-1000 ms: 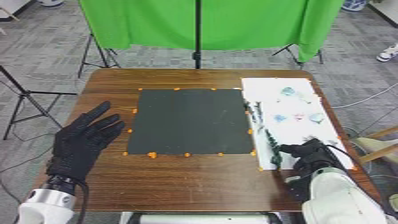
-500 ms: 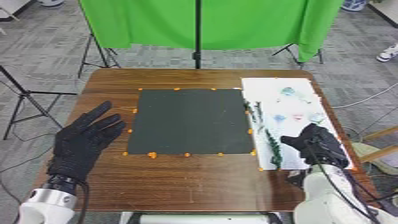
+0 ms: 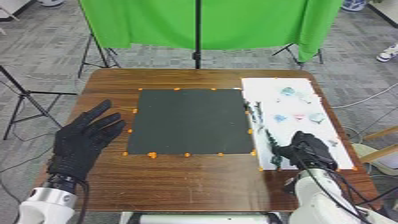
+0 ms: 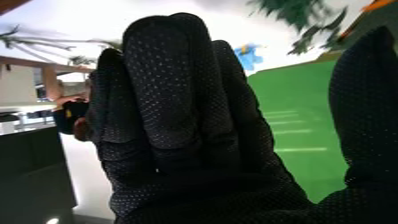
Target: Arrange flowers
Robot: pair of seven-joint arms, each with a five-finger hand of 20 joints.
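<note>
Green cloth (image 3: pixel 249 25) hangs behind the brown wooden surface (image 3: pixel 187 182), grey floor around. Dark mat (image 3: pixel 191 122) in the middle, orange bits (image 3: pixel 152 155) along its edges. White sheet (image 3: pixel 266 90) on the right with the flower pieces: long leafy stem (image 3: pixel 272 141) along the sheet's mat side, darker sprig (image 3: pixel 258 112) beyond it, pink flower (image 3: pixel 299 117) and blue flower (image 3: pixel 288 91) farther over.

Right hand (image 3: pixel 311 150) is over the near end of the sheet, thumb side at the leafy stem; can't tell if touching. Right wrist view: fingers (image 4: pixel 164 85) straight and pressed together, thumb (image 4: pixel 360 110) well apart, nothing pinched. Left hand (image 3: pixel 80 140) is spread at the left side, empty.

Step looks like picking the first piece, probably the leafy stem; arranging not begun, mat is bare. Next move: lower, get thumb and fingers either side of the stem, close, lift, carry to mat. Stem is thin and lies flat, so it could slip or drag the sprig along.
</note>
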